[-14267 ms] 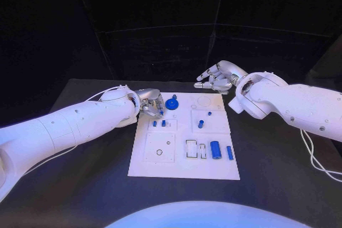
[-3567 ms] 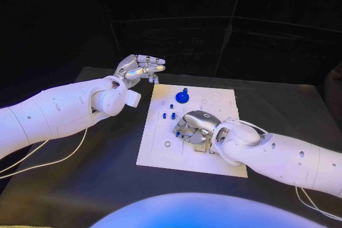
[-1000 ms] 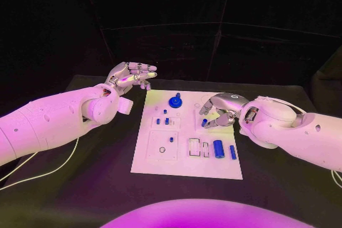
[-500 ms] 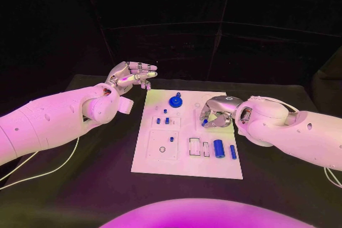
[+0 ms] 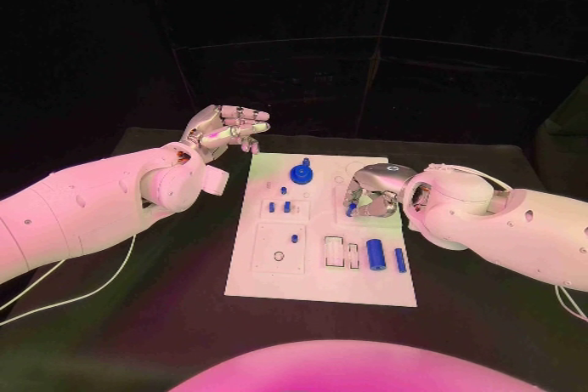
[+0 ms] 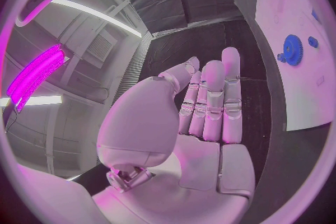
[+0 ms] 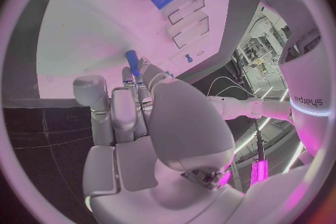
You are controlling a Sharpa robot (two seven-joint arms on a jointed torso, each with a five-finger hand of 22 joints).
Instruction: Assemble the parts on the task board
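Right hand (image 5: pixel 370 194) over board (image 5: pixel 321 286), right of middle, near far edge; fingers closed round small blue peg (image 7: pixel 132 60), peg tip poking past fingertips. In last second I saw hand curl in tighter and stay at about the same height over plate. I read that as peg lining up for its hole; seating not yet confirmed. Left hand (image 5: pixel 225 128) idle off board's far left corner, fingers apart, holding nothing, raised since earlier. Blue gear (image 5: pixel 302 173) near far edge; blue cylinder (image 5: pixel 376 254) and thin rod (image 5: pixel 399 261) by right edge, unmoved.

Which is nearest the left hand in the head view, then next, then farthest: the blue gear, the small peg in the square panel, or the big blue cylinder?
From the left hand:
1. Blue gear, at the board's far end.
2. Small peg, in the square panel mid-board.
3. Big blue cylinder, near end, toward the right arm.
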